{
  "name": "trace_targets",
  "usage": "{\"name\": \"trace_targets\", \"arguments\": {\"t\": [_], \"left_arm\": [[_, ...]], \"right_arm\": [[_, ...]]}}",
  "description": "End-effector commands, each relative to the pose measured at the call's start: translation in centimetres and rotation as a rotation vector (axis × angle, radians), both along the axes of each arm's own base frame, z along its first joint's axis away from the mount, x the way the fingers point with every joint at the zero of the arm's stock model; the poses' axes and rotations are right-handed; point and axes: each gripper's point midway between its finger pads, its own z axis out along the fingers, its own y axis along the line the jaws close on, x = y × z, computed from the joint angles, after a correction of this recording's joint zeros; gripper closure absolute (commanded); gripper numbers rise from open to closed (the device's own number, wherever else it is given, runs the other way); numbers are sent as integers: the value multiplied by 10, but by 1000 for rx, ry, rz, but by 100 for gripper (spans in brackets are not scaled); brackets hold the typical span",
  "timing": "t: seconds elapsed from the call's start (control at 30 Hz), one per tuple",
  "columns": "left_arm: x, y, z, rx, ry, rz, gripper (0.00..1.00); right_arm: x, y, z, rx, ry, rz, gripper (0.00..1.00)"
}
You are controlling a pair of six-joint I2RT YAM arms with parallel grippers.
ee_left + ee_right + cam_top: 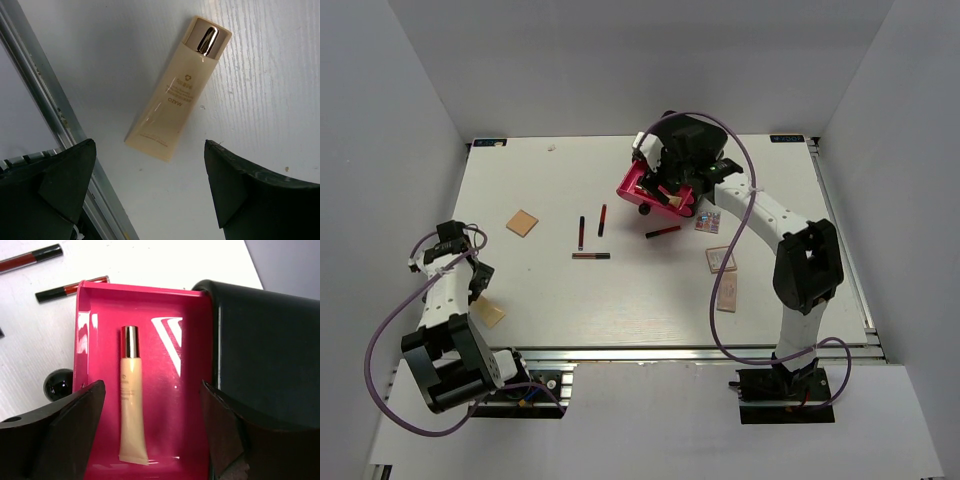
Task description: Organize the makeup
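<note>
Beige tube [131, 405] lies in pink drawer [187, 390] btwn wide-open R end effector [152, 412] jaws.

We see a white desk [620, 300] with a faint wood grain. The drawer [170, 370] is glossy hot pink and its box [270, 350] is black. A cream tube [132, 410] has a gold cap, and so does a beige tube [172, 100]. The sticks [591, 256] are black and dark red, and the square palette [522, 223] is tan.

Top external: high at the near edge, looking down over the whole white table [620, 300]. Left wrist: close above a beige tube [172, 95] at the table's 8 o'clock. Right wrist: close above the pink drawer [190, 390] at 12 o'clock. Top view covers both.
</note>
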Motion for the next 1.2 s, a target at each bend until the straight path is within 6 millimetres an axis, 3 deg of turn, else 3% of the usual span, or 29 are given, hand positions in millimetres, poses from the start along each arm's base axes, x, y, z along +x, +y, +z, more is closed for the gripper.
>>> {"name": "trace_targets", "arguments": {"t": [0.0, 0.1, 0.17, 0.27, 0.47, 0.5, 0.53, 0.7, 0.8, 0.83, 0.9, 1.0, 1.07, 1.17], "left_arm": [[5, 11, 11, 43, -6, 3, 2], [3, 13, 9, 47, 19, 3, 2], [1, 16, 7, 58, 47, 3, 2], [5, 20, 3, 74, 54, -11, 2], [32, 24, -38, 6, 119, -124, 2], [34, 24, -48, -9, 146, -135, 6], [45, 29, -47, 6, 124, -152, 8], [61, 32, -61, -6, 105, -192, 11], [59, 23, -79, -62, 115, -207, 27], [60, 21, -82, -70, 101, -207, 39], [52, 10, -89, -107, 89, -208, 43], [44, 0, -92, -128, 63, -202, 35], [43, -2, -90, -134, 49, -203, 21], [46, -12, -92, -175, 16, -224, 19]], "right_arm": [[0, -1, 39, 42, -50, 5, 18], [2, -7, 68, 100, -48, -12, 21], [1, -13, 90, 194, -15, -16, 28], [-4, -17, 106, 268, 16, -16, 32], [-17, -19, 115, 281, 73, -19, 30], [-20, -19, 115, 282, 83, -20, 30], [-23, -20, 117, 286, 87, -14, 29], [-40, -28, 119, 289, 93, -15, 28], [-42, -37, 122, 291, 78, -32, 28], [-44, -40, 128, 297, 67, -34, 27], [-41, -48, 130, 306, 67, -49, 27], [-39, -59, 134, 328, 70, -67, 28], [-38, -63, 134, 339, 80, -76, 28], [-35, -70, 134, 364, 99, -89, 27]]}}
